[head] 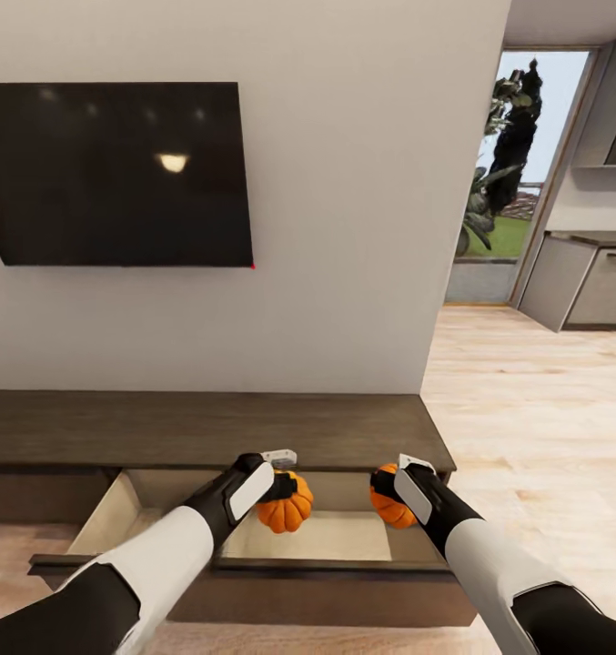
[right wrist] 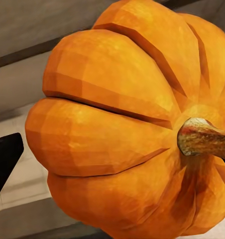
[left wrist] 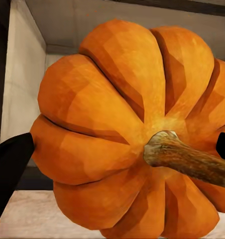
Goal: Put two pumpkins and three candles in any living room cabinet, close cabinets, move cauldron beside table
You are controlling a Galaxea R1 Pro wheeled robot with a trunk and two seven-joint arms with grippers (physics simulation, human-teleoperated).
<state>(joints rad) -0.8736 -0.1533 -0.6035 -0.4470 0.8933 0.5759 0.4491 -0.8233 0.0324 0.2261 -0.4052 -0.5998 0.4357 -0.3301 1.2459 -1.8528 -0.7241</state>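
Nearest the head camera, both arms reach forward and down over a pulled-out drawer (head: 308, 537) of the cabinet (head: 207, 428), a long, low, dark brown unit standing against a plain pale wall. The drawer interior is pale wood; its dark front edge lies closest to the robot. Two pumpkins are counted, one per arm. The left gripper (head: 280, 482) is closed on the left pumpkin (head: 286, 505), which hangs above the open drawer near its middle; in the left wrist view one dark finger (left wrist: 10, 167) presses its flank and the other touches the opposite side. The right gripper (head: 394, 491) is closed on the right pumpkin (head: 389, 498), held above the drawer's right end; the right wrist view shows one dark finger (right wrist: 5, 157) at the edge of the fruit, the other not clearly seen. Each pumpkin is squat, ribbed and bright orange, with a brown woody stem (left wrist: 184, 157) pointing sideways toward the wrist camera rather than upward, so the short axis lies roughly level. Beyond the drawer, the cabinet top (head: 207, 423) is a flat dark surface. A black wall TV (head: 116, 173) hangs above it. To the right, light wood plank floor (head: 535, 409) runs to a glazed door (head: 517, 173) with greenery outside, and grey cupboards (head: 590, 282) stand beside it.
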